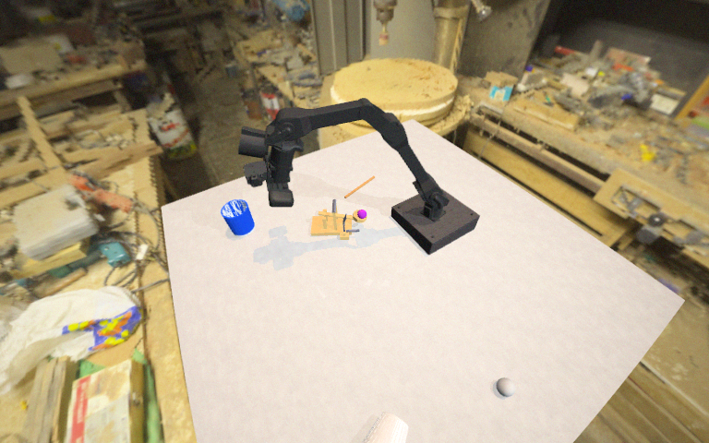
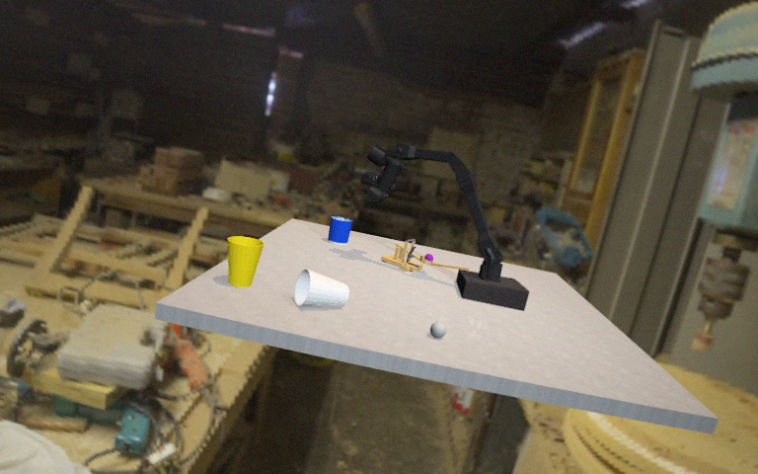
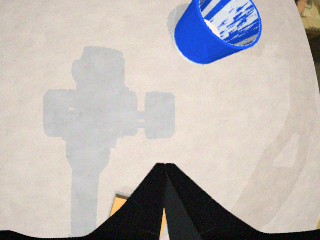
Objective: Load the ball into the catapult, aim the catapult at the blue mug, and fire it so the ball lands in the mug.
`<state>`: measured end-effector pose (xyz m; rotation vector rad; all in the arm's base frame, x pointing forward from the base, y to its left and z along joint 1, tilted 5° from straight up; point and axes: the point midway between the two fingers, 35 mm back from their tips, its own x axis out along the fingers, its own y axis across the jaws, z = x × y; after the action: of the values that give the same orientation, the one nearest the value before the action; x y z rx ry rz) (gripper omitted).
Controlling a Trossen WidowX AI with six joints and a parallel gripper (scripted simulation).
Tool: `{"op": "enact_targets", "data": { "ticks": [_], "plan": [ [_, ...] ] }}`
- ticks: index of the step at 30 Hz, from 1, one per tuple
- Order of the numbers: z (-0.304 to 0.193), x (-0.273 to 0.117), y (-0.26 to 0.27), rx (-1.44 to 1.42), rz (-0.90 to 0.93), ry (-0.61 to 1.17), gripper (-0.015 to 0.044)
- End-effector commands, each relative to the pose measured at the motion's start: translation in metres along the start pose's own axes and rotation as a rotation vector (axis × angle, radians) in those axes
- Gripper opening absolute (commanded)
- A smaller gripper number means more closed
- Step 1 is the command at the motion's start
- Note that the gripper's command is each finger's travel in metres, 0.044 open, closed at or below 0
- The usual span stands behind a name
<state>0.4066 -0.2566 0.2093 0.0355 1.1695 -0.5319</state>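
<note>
The purple ball (image 1: 361,214) (image 2: 428,257) sits in the cup at the end of the catapult's arm. The small wooden catapult (image 1: 319,228) (image 3: 119,204) stands on the table, its cup end toward the robot's base; it also shows in the exterior view (image 2: 394,261). The blue mug (image 1: 241,220) (image 2: 340,230) (image 3: 192,40) stands upright beyond the catapult's other end. My gripper (image 1: 281,201) (image 2: 375,197) (image 3: 164,171) is shut and empty, its fingertips touching. It hangs in the air above the stretch between mug and catapult. In the wrist view my fingers hide most of the catapult.
An orange stick (image 1: 359,186) (image 2: 453,267) lies beside the catapult. A grey ball (image 1: 505,387) (image 2: 438,330), a white cup (image 1: 390,430) (image 2: 325,291) on its side and an upright yellow cup (image 2: 243,264) are farther off. The black robot base (image 1: 435,230) (image 2: 492,291) is beyond the catapult's cup end.
</note>
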Motion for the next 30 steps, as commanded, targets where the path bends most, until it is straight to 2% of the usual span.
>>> {"op": "enact_targets", "data": {
  "ticks": [1, 15, 30],
  "plan": [
    [-0.015, 0.001, 0.012, -0.078, -0.013, 0.054, 0.0000],
    [-0.085, 0.007, 0.061, -0.438, -0.043, 0.306, 0.0000],
    [-0.161, -0.004, 0.091, -0.863, -0.075, 0.562, 0.0000]
  ]
}}
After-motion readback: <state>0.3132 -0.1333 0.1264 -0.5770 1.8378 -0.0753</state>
